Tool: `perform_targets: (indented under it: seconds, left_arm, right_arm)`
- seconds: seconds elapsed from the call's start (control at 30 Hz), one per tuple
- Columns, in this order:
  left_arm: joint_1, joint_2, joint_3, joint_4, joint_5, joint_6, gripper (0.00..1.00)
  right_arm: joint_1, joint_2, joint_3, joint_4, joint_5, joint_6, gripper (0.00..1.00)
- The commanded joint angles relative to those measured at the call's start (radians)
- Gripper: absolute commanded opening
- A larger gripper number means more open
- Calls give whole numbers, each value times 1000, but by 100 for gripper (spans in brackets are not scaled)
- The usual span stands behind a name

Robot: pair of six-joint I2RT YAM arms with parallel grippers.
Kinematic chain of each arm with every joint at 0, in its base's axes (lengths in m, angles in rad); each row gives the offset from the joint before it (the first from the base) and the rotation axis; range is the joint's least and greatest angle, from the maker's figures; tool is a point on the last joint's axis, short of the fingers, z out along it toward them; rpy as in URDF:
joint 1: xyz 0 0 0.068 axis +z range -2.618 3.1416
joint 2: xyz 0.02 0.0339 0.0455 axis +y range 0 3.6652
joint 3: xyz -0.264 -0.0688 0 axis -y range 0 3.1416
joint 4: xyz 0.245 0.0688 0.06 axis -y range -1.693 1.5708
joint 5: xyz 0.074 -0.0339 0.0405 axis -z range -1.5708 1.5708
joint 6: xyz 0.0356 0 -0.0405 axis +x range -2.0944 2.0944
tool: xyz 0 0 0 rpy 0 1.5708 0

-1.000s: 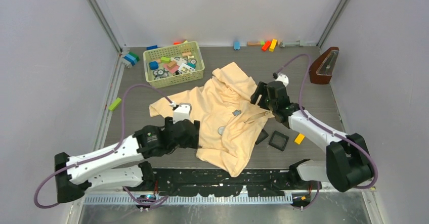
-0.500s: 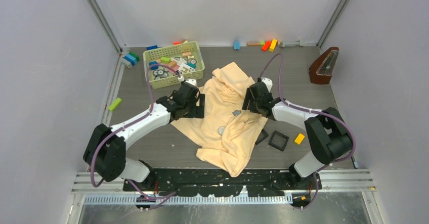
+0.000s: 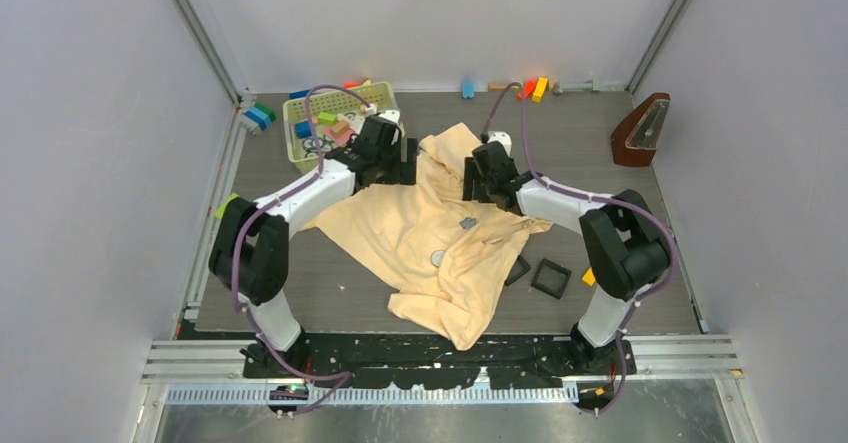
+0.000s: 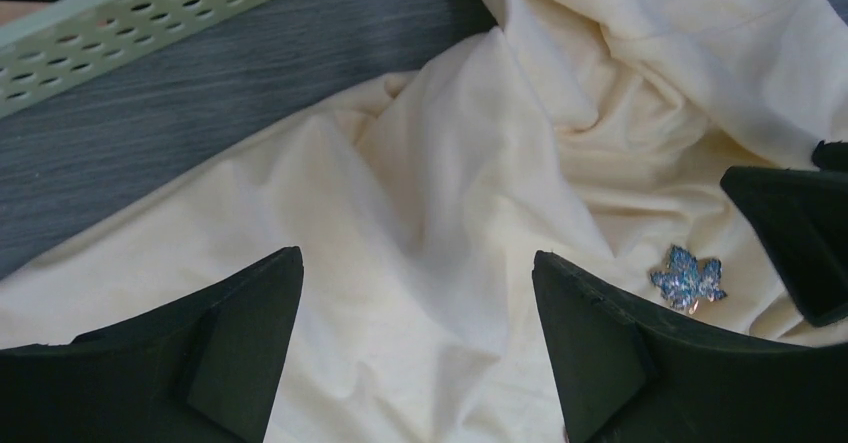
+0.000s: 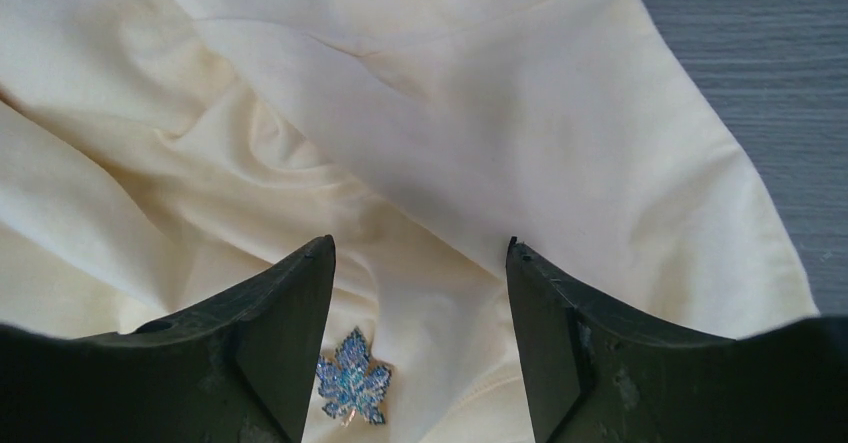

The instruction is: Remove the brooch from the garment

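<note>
A pale yellow garment (image 3: 430,238) lies crumpled across the grey tabletop (image 3: 620,193), and the brooch (image 3: 467,223), a small leaf-shaped piece with a silvery-blue glitter, sits on its cloth near the middle, a little farther from the arm bases than a flat round grey disc (image 3: 437,258). Both arms reach over the far part of the garment. The left gripper (image 4: 415,263) hangs open above the folds, its jaws wide apart with nothing between them, and the brooch (image 4: 688,278) shows just beyond its right finger. The right gripper (image 5: 418,246) is also open and empty, and the brooch (image 5: 353,390) lies on the cloth beside its left finger. A green basket (image 3: 392,135) of blocks stands behind the left gripper
</note>
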Motion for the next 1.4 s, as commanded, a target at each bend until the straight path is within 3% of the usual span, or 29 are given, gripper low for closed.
perform_targets:
  seconds: [0.0,0.1,0.13,0.2,0.27,0.37,0.4,0.47,0.7,0.83,1.0,1.07,1.1,1.13,1.2,1.37]
  left_arm:
    - [13,94,95,48,50,38,86]
    - [38,168,139,66,97,12,82]
    - [49,191,150,72,146,-4,79]
    - [72,228,161,89,230,-42,70]
    - [92,245,150,122,290,-66,51]
    - [116,231,114,139,321,-80,8]
    - [122,205,94,138,313,-83,1]
    - [134,149,42,137,286,-89,0]
    - [204,-116,-154,39,153,-94,0]
    - [273,-282,-257,-33,83,-98,0]
    - [337,-401,-304,-99,46,-110,0]
    - [352,-404,-303,-105,25,-120,0]
    - [360,-399,-302,-101,35,-122,0]
    - [365,-390,-298,-95,50,-123,0]
    - [367,-361,-290,-80,78,-127,0]
    - [367,-284,-279,-43,133,-119,0]
  right_arm:
    - [12,88,122,-20,60,-55,64]
    - [13,132,171,-48,105,-30,41]
    - [13,133,173,-52,146,-21,28]
    - [12,120,165,-59,232,4,10]
    - [9,79,141,-60,326,32,2]
    - [-17,21,84,-56,421,90,0]
    - [-27,-5,72,-54,430,106,0]
    - [-68,-46,36,-48,427,153,0]
    - [-202,-133,-49,19,161,229,0]
    - [-201,-105,54,-14,-11,180,1]
    - [-187,5,305,-89,-214,136,1]
    - [-160,54,397,-127,-245,111,12]
    - [-148,78,451,-172,-245,94,38]
    - [-122,90,467,-197,-232,86,56]
    - [-78,79,466,-240,-182,72,69]
    - [4,-5,253,-199,-141,94,78]
